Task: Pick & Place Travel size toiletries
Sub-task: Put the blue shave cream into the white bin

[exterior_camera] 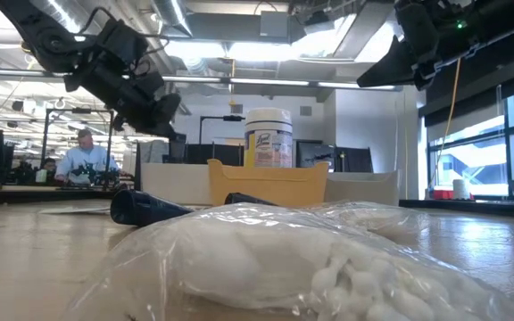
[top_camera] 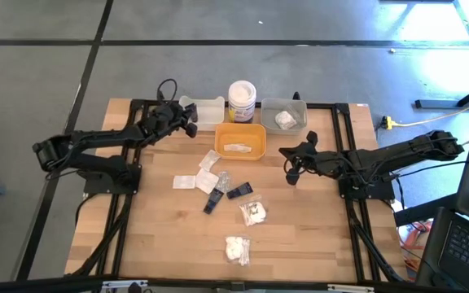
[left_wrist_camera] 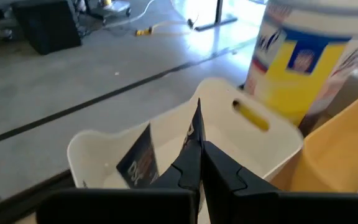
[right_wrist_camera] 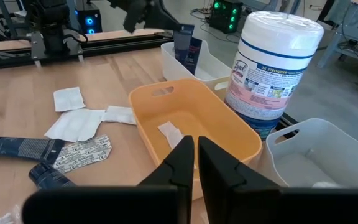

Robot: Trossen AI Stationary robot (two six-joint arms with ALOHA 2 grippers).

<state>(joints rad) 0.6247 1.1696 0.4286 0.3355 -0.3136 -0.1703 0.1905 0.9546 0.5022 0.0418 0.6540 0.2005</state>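
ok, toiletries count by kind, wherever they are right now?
black tubes: 3 (2 on the table, 1 held by the left gripper over the white tray)
flat sachets: 5 (4 on the table, 1 in the yellow tray)
white fluffy pieces: 3 (2 on the table, 1 in the grey tray)
Total: 11

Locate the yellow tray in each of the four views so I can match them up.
High view: yellow tray at the table's far middle, holding a white sachet.
Low view: centre background, below the jar.
Left wrist view: right edge.
Right wrist view: centre.
Shared landmark: the yellow-labelled jar right behind it.
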